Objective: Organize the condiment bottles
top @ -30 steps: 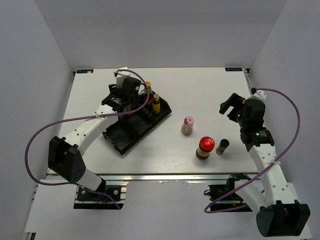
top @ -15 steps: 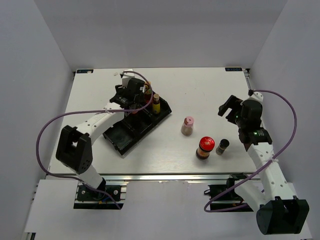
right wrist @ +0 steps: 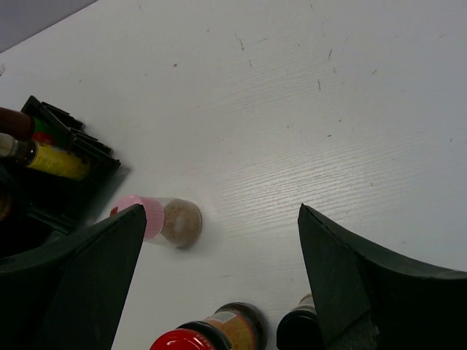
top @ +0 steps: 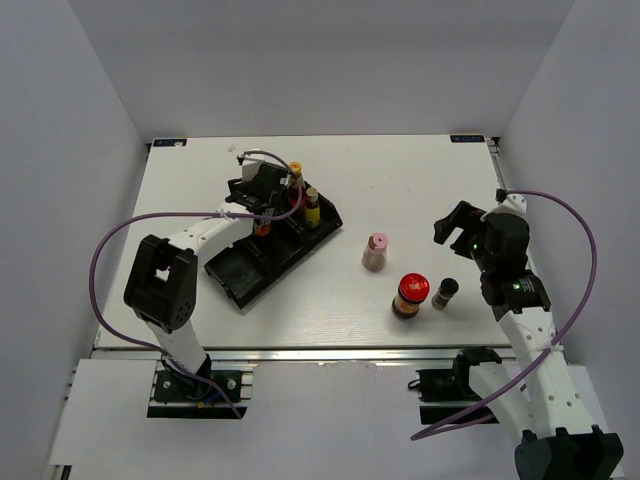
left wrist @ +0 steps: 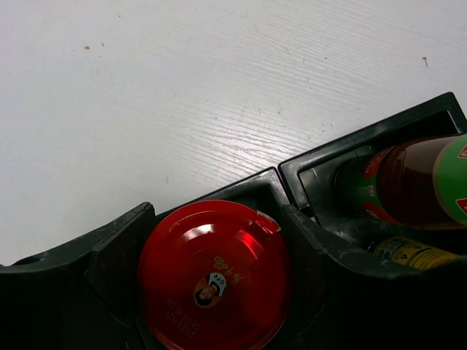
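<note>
Left hand [top: 262, 192] hangs over the black tray [top: 245, 272]. Its fingers are in its own cam, wide apart on either side of a red lid. Straight under it, one red-lidded jar [left wrist: 215, 273] sits in a tray compartment. The next compartment to the right has the tall sauce bottle [left wrist: 416, 182] w/ the small yellow bottle [left wrist: 408, 251] beside it. Right hand [right wrist: 220, 211] is spread wide w/ nothing in it, above the surface [right wrist: 292, 109]. Pink-capped bottle [right wrist: 157, 219] is out front-left of it. Closer in, the 2nd red-lidded jar [right wrist: 211, 332] and dark shaker [right wrist: 299, 328] stand just beside each other.
</note>
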